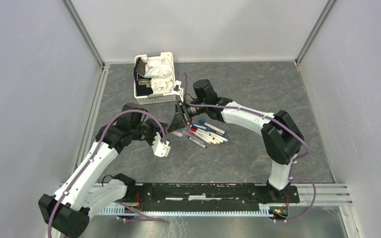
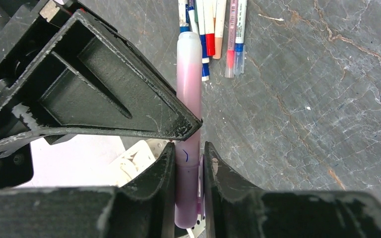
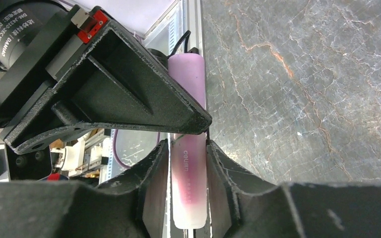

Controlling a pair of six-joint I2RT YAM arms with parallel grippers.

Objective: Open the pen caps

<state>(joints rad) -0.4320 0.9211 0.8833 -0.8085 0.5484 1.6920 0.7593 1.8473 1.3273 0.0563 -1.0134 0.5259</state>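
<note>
One pink-and-white pen is held by my left gripper above the table. My left gripper is shut on its pink cap, the end with the clip. The cap still sits against the barrel at a thin seam. My right gripper is open around the barrel, which carries printed letters. Each gripper's finger crosses the other's view. In the top view the left gripper and the right gripper meet at the table's middle. Several capped pens lie beside them, with red and blue caps.
A white slotted basket with white cloth stands just behind the grippers. The pile of pens lies right of the grippers on the grey marble tabletop. White walls enclose the table on three sides.
</note>
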